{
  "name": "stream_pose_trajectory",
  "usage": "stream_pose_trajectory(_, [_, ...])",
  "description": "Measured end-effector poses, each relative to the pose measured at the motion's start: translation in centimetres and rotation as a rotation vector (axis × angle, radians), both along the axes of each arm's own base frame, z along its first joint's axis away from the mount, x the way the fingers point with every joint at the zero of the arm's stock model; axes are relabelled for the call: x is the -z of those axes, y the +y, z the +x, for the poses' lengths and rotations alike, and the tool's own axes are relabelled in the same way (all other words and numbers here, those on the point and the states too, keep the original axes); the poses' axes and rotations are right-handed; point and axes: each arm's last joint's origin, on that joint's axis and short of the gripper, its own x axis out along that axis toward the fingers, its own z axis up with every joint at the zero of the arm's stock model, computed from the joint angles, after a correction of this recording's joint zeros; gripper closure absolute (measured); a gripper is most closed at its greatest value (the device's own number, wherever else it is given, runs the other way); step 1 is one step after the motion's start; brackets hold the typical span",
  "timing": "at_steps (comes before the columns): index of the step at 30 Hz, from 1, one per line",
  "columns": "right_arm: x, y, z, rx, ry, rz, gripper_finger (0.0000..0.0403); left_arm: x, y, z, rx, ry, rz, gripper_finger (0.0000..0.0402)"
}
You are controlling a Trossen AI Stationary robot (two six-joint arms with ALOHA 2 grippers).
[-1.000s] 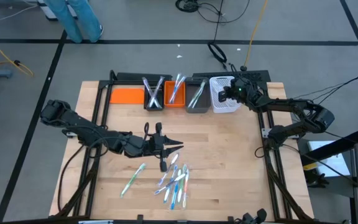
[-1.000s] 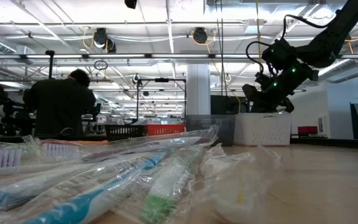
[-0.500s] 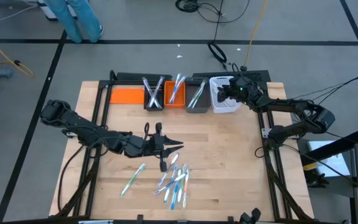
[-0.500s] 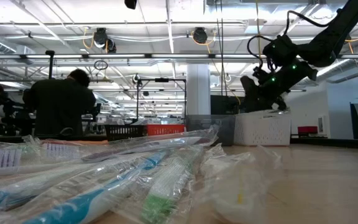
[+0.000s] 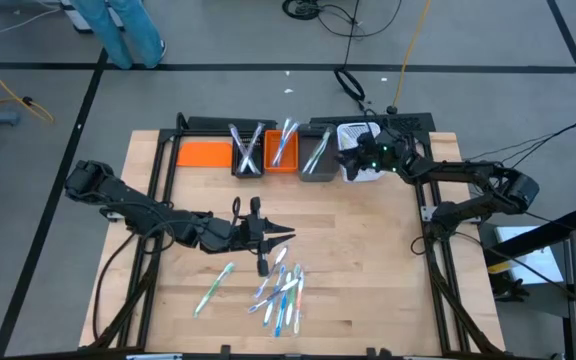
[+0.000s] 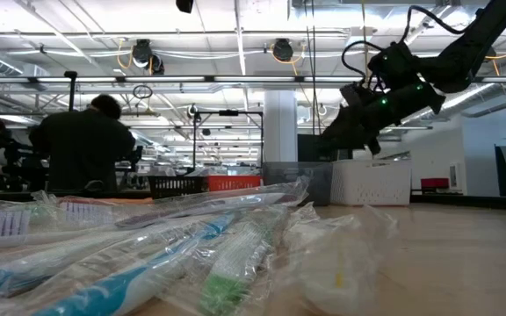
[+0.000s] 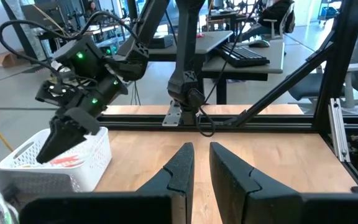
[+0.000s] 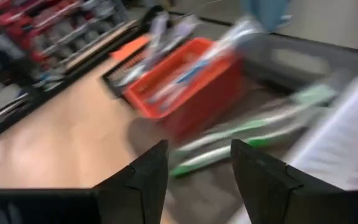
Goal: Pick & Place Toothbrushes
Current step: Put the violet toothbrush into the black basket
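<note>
Table [image 5: 368, 260]: pale wood planks. Bins along far edge: flat orange lid [image 5: 204, 153], dark grey bin [image 5: 247, 165], orange bin [image 5: 281, 160], grey bin [image 5: 315, 168], white lattice basket [image 5: 366, 172]. Toothbrushes [image 5: 280, 290] in a pile: blue, green, pink, white, in shiny clear wrappers. Arms black; green light on right gripper [image 5: 353, 152].
</note>
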Motion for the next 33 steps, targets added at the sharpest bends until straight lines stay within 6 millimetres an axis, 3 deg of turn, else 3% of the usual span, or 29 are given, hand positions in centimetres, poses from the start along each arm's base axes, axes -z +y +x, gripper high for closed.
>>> stream_pose_trajectory(19, [-0.2, 8.6, 4.6, -0.449, -0.009, -0.100, 0.0238, 0.2, 0.0, 0.0, 0.001, 0.022, 0.008, 0.0350])
stream_pose_trajectory(33, [0.0, 17.0, 5.7, -0.703, 0.014, -0.173, 0.0238, 0.2, 0.0, 0.0, -0.001, 0.019, -0.011, 0.0350])
